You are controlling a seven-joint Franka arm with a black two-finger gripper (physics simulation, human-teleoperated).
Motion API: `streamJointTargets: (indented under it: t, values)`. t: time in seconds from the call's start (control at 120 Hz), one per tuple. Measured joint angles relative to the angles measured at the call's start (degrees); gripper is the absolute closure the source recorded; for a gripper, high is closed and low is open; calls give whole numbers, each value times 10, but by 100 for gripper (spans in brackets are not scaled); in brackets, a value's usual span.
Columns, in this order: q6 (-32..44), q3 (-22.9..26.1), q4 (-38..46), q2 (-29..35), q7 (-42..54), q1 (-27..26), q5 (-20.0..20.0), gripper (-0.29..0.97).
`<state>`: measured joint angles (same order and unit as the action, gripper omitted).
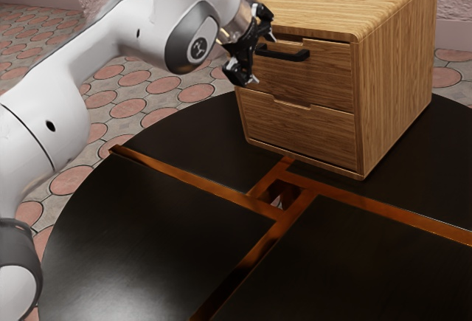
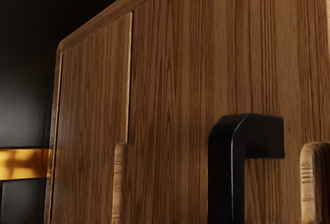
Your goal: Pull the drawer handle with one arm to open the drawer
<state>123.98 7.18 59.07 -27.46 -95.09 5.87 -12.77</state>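
A wooden cabinet [image 1: 383, 55] with two drawers stands at the back of the black table [image 1: 162, 240]. The upper drawer [image 1: 324, 77] carries a black bar handle [image 1: 284, 53], seen close up in the wrist view as a black bracket [image 2: 232, 172] on the wood front [image 2: 175, 105]. My gripper [image 1: 256, 49] is at the end of the handle nearer the exterior view's left. It is open, with one finger above the bar and one below, both clear of it. The upper drawer's front sits nearly flush with the cabinet.
The lower drawer [image 1: 302, 129] sits under the upper one, its front flush. Orange seams [image 1: 280, 188] divide the round black table into panels. My white arm [image 1: 88, 77] reaches in from the exterior view's left over a tiled floor [image 1: 133, 92].
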Motion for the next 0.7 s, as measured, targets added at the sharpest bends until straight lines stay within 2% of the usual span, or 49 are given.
streamJointTargets:
  t: [0.317,0.517,0.7]
  values:
    - [18,0,1,-10,11,2,1,1]
    - [25,0,1,-11,19,2,1,27]
    - [28,-1,1,-11,27,2,2,39]
